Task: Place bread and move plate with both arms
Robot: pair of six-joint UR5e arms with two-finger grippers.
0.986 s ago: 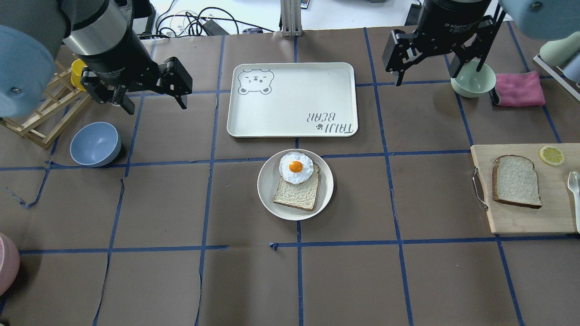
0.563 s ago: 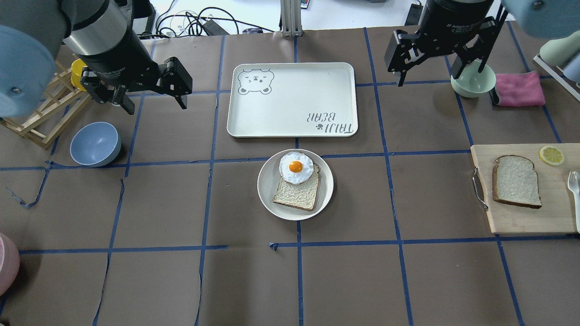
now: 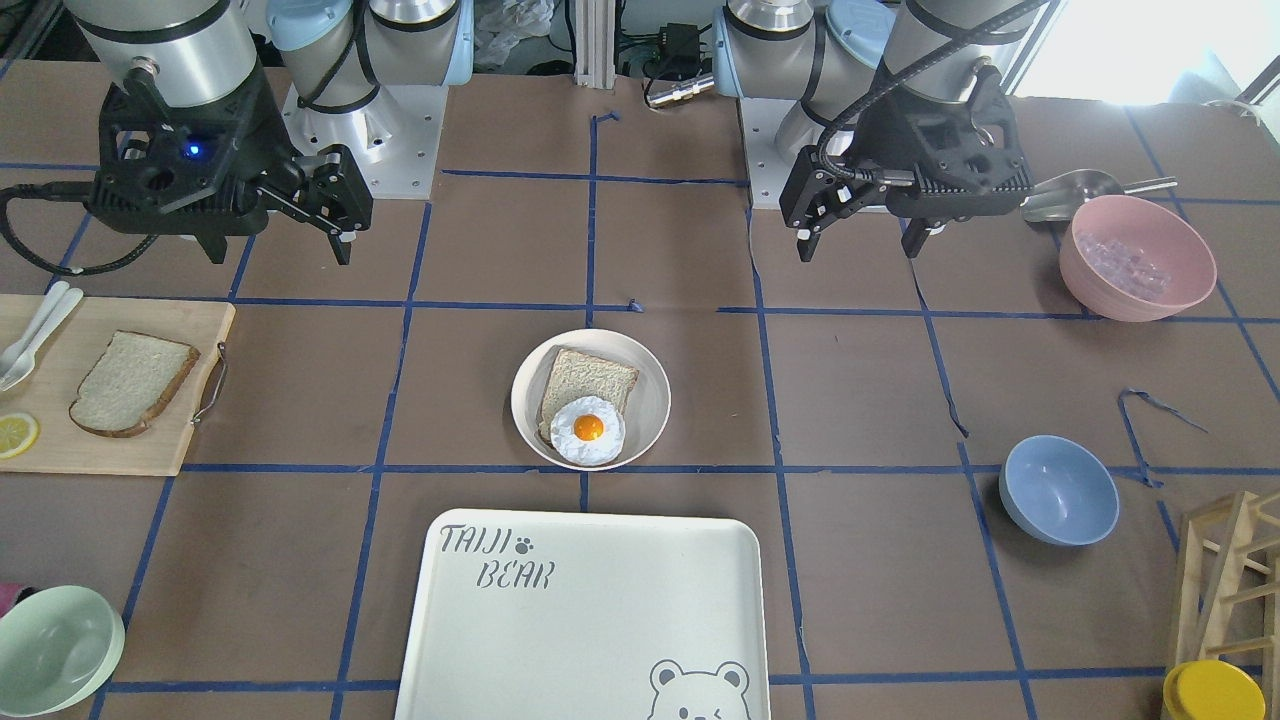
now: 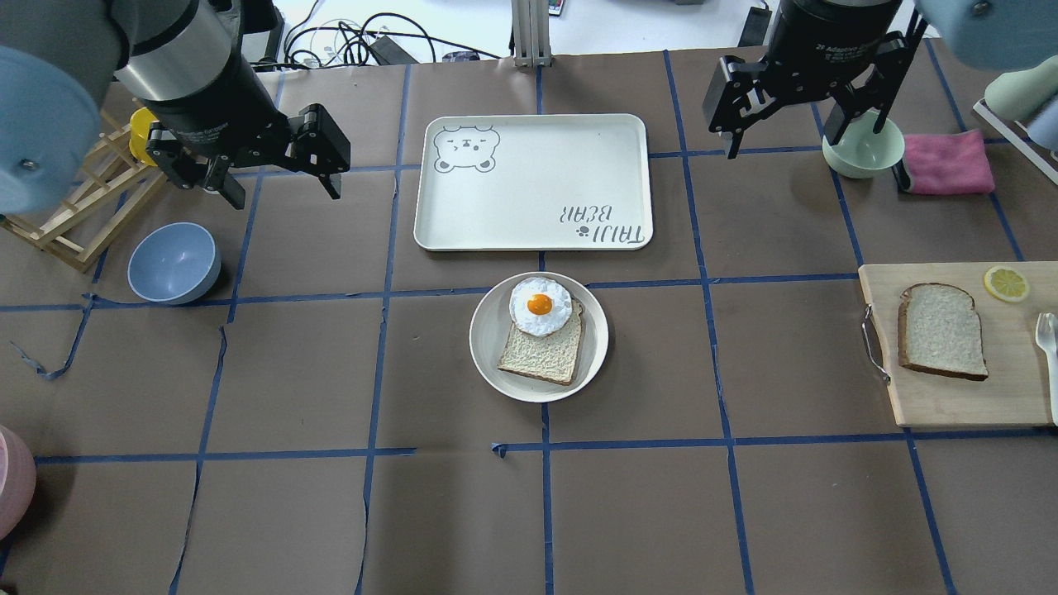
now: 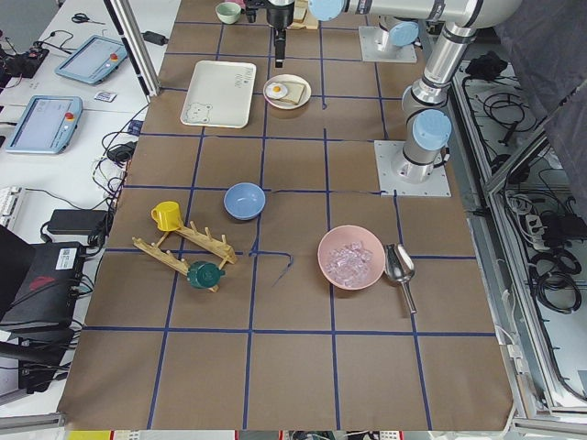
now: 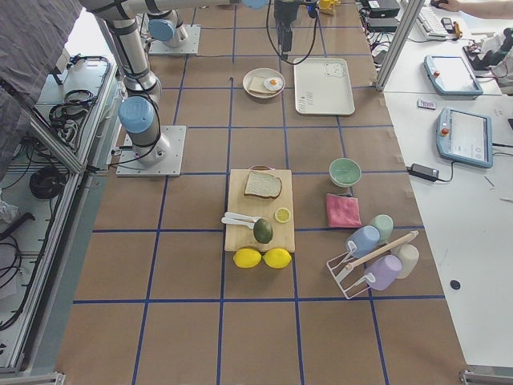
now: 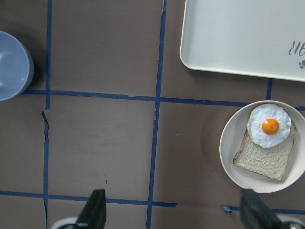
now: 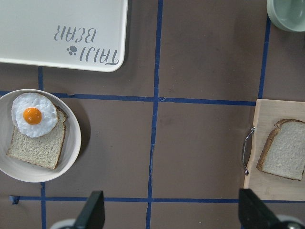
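Observation:
The bread (image 4: 942, 330) lies flat on a wooden cutting board (image 4: 942, 405) at the right; it also shows in the front view (image 3: 130, 383) and the right wrist view (image 8: 285, 150). The round cream plate (image 4: 488, 343) sits mid-table and holds a squarer slice topped with a fried egg (image 4: 539, 306); the plate also shows in the front view (image 3: 650, 400). My left gripper (image 4: 279, 186) hangs open and empty, high over the table's left. My right gripper (image 4: 785, 140) hangs open and empty, high over the right rear, far from the bread.
A white bear-printed tray (image 4: 533, 182) lies behind the plate. A pale green bowl (image 4: 864, 149) and pink cloth (image 4: 946, 163) sit at the right rear. A blue bowl (image 4: 173, 263) and wooden rack (image 4: 74, 207) stand at the left. A lemon slice (image 4: 1006, 283) lies on the board.
My right gripper has shifted slightly to the right. The left arm, the bread and the plate have not moved.

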